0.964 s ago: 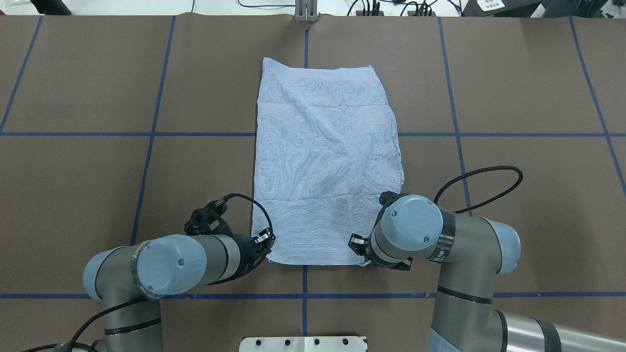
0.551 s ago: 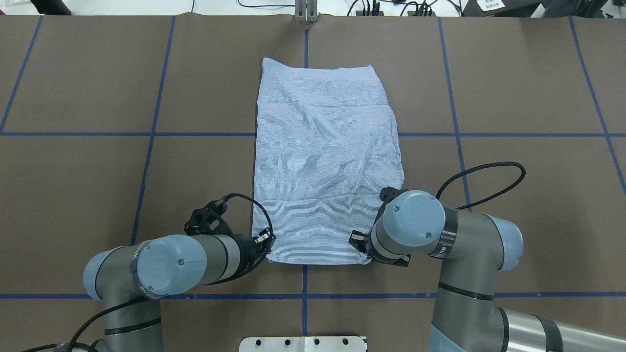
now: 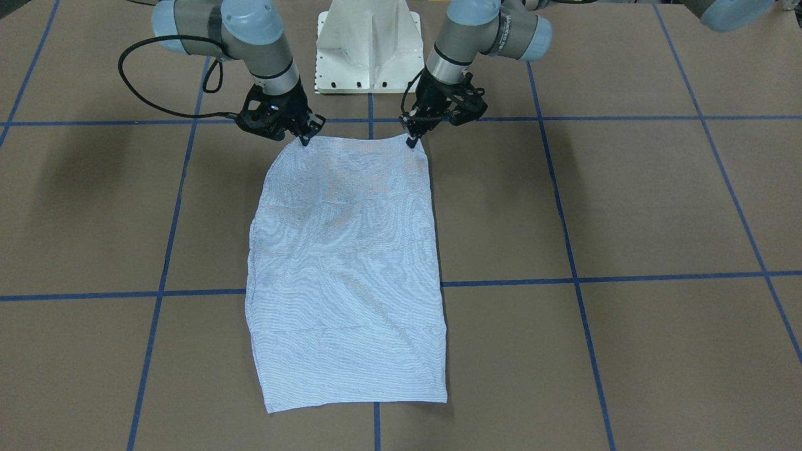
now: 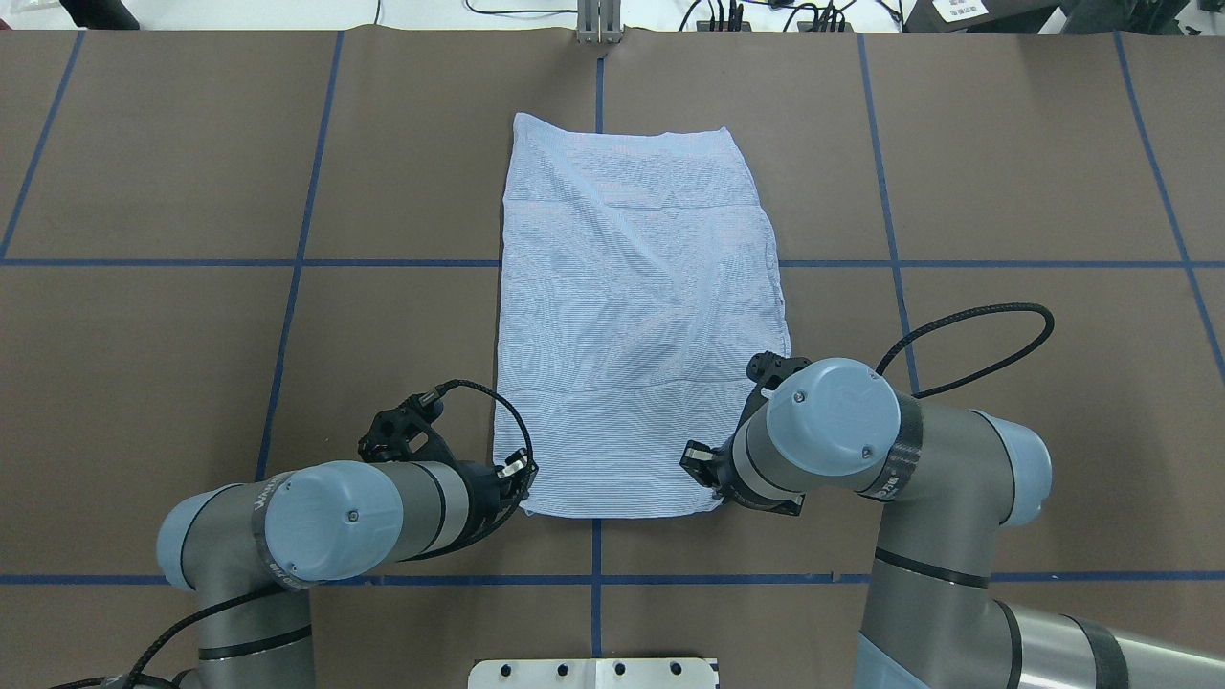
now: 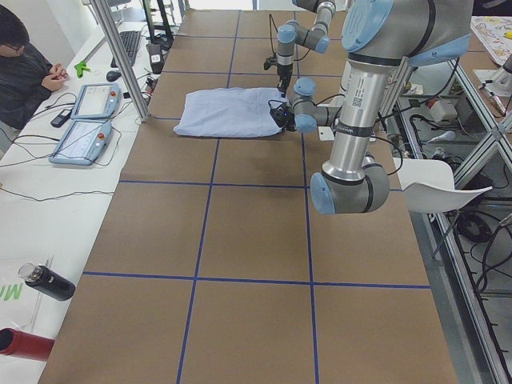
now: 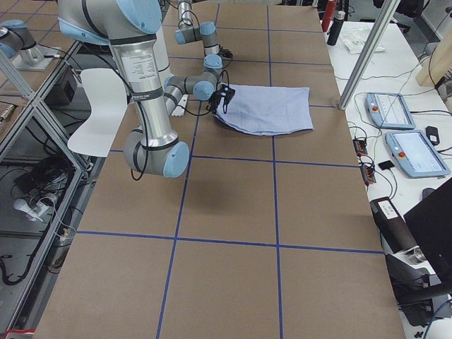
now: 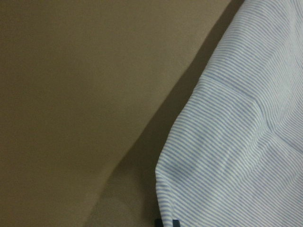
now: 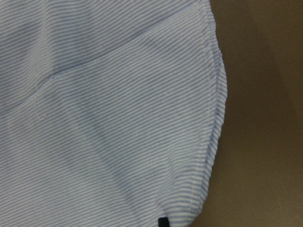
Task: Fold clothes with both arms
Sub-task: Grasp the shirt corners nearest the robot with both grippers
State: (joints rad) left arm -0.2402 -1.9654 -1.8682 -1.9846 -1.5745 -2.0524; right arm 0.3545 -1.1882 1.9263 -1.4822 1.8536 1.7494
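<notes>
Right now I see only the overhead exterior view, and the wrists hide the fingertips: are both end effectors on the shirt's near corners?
Observer: Yes; front-facing, the left end effector pinches one near corner of the shirt, the right end effector the other.
Operator: Fabric off the table?
Observer: The left wrist view shows a dark shadow beneath that corner's edge; it looks slightly raised.
Operator: The right corner?
Observer: The right wrist view shows the hem reaching a fingertip; lift unclear.
</notes>
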